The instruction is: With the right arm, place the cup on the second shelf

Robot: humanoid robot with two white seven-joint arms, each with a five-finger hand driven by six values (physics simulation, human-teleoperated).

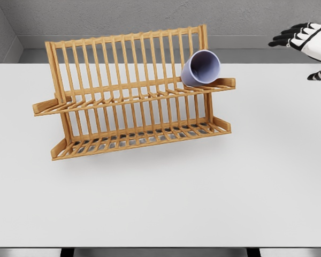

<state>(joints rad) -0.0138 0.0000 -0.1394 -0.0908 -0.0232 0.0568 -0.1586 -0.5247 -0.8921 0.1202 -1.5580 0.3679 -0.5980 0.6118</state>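
Observation:
A lavender cup (201,68) stands upright at the right end of the upper shelf of the wooden dish rack (128,96), its mouth facing up. My right hand (302,38) hovers at the upper right edge of the view, well to the right of the cup and apart from it, fingers stretched out and holding nothing. The left arm does not show.
The rack stands on a white table (203,187), toward the back left. Its lower shelf (144,139) holds nothing. A grey wall runs behind the table.

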